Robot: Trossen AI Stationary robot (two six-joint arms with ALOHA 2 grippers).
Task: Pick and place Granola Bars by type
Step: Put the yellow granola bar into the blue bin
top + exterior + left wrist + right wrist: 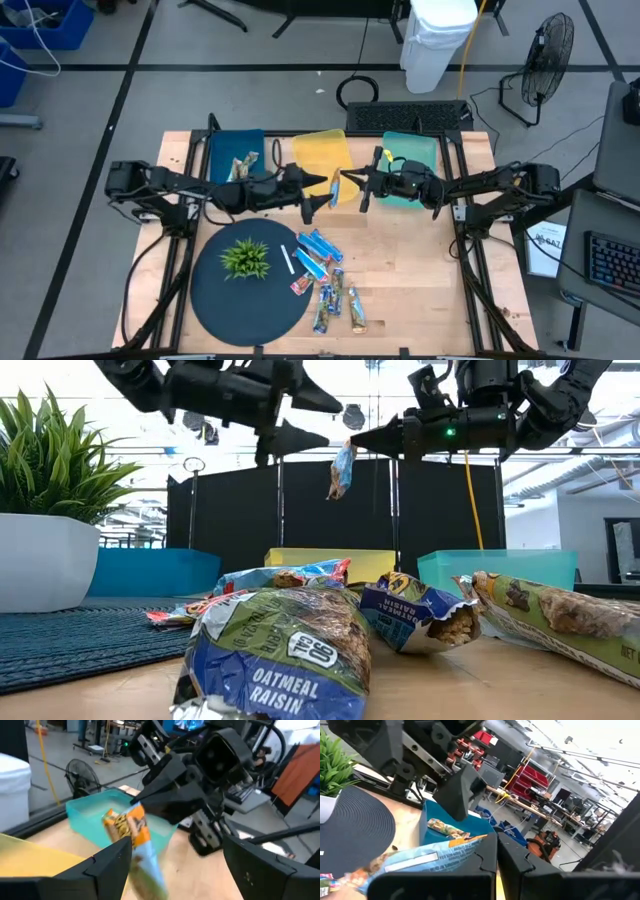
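A light blue and orange granola bar (342, 468) hangs in the air between my two grippers, above the yellow bin (320, 158). My right gripper (348, 180) (496, 845) is shut on it. My left gripper (318, 193) (177, 845) faces it from the table's left, open, with a finger on either side of the bar's upper part and apart from it. Several more bars (322, 272) lie on the wood beside the round dark mat (215, 295), and they fill the foreground of the low view (275, 650). Two bars lie in the blue bin (222, 150). My right gripper pinches the bar's upper end (470, 845) between its two fingers, coming level from the table's right. The bar is lifted clear and hangs down below the fingertips (372, 436), slightly tilted.
Three bins stand in a row at the far side: blue, yellow and teal (412, 152). A small green plant (245, 258) in a white pot sits on the dark mat, with a thin white stick (287, 260) near it. Bare wood lies to the right (420, 270).
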